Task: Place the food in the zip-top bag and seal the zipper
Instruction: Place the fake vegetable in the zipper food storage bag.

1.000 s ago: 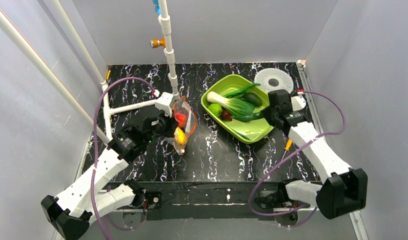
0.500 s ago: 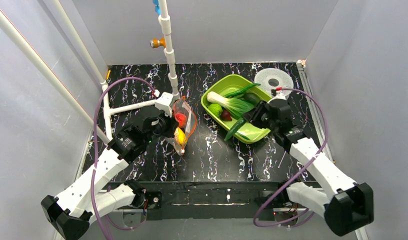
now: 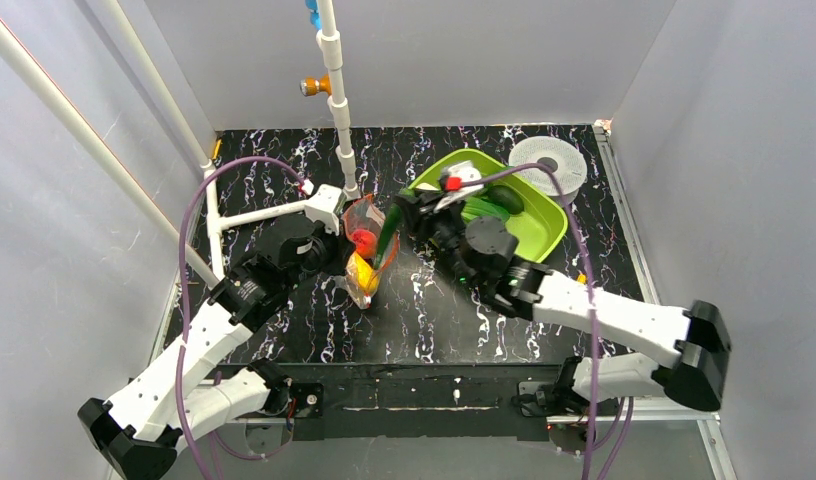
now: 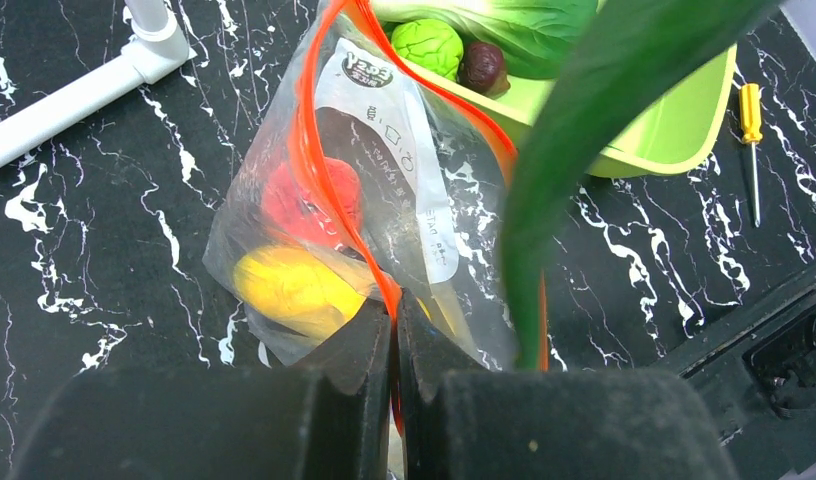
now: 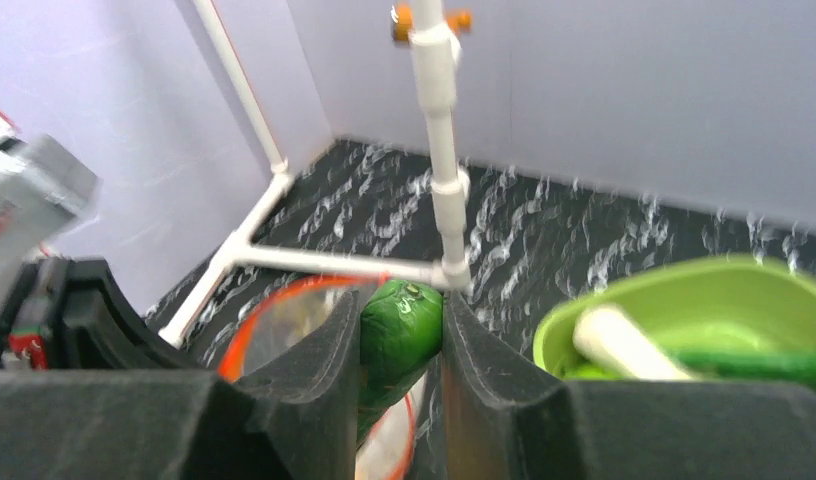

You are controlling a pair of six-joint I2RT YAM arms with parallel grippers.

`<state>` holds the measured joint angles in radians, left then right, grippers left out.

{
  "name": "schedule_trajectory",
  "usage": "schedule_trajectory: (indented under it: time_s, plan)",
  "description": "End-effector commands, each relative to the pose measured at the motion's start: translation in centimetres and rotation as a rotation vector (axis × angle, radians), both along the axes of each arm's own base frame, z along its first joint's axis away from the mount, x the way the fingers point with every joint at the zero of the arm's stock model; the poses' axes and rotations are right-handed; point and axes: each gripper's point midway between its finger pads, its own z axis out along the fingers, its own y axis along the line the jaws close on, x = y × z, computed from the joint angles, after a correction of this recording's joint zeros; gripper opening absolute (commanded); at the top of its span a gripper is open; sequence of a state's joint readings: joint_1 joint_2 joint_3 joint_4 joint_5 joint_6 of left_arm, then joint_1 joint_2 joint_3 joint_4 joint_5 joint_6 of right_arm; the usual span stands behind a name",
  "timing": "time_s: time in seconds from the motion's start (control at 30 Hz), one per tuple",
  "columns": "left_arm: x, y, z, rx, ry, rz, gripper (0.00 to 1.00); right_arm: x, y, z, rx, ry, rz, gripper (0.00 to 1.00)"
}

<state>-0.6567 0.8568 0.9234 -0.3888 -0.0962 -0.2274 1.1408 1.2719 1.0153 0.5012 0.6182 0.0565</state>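
left jaws: clamped shut on the zipper (image 4: 376,285), zip-top bag (image 4: 424,200) spread just ahead of them | right jaws: part-closed on the long green pepper (image 4: 594,130), its tip beyond them at the bag mouth | risk: tip could snag the rim, pepper hits desk (image 3: 434,320)

The worktop (image 3: 424,310) is a black slab veined with white, walled in by pale panels on three sides. At its far right corner lies a white perforated disc (image 3: 547,160), and just beside it, nearer the middle, sits a lime-green tray (image 3: 546,222). A white pipe frame (image 3: 264,213) runs across the left half, with an upright post rising from its joint. A small yellow-handled screwdriver (image 4: 751,110) lies flat near the tray's near side. The zip-top bag (image 3: 364,255) reaches down to the surface left of the tray; whether it rests there cannot be told.
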Motion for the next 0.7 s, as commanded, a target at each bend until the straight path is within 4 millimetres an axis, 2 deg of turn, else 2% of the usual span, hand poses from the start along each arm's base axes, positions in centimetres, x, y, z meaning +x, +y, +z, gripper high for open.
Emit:
schedule_trajectory:
  time_s: [0.0,0.1,0.17,0.27,0.4,0.53,0.6,0.63,0.67]
  plan:
    - [0.0,0.3,1.3,-0.033,-0.052,0.016,0.00,-0.3,1.3,7.5,0.011,-0.325,-0.178,0.01]
    - [0.0,0.3,1.3,-0.036,-0.051,0.014,0.00,0.6,1.9,7.8,0.028,-0.367,-0.271,0.01]
    - [-0.1,0.2,1.3,-0.036,-0.050,0.013,0.00,1.0,3.2,6.7,-0.029,-0.394,-0.298,0.01]
    - [0.0,0.3,1.3,-0.036,-0.049,0.015,0.00,0.5,3.9,5.2,-0.081,-0.404,-0.308,0.01]
    - [-0.1,0.3,1.5,-0.041,-0.051,0.014,0.00,-0.3,4.9,1.3,-0.122,-0.279,-0.194,0.01]
    - [-0.1,0.2,1.4,-0.043,-0.048,0.008,0.00,-2.4,6.2,-2.8,-0.189,-0.111,0.013,0.02]
    - [-0.1,0.1,1.3,-0.041,-0.044,0.007,0.00,-3.8,6.9,-4.9,-0.249,-0.018,0.123,0.10]
    - [-0.1,0.1,1.2,-0.039,-0.042,0.007,0.00,-4.7,7.2,-6.1,-0.294,0.020,0.186,0.16]
    - [-0.1,0.1,1.2,-0.039,-0.040,0.007,0.00,-5.5,7.6,-6.7,-0.322,0.044,0.250,0.27]
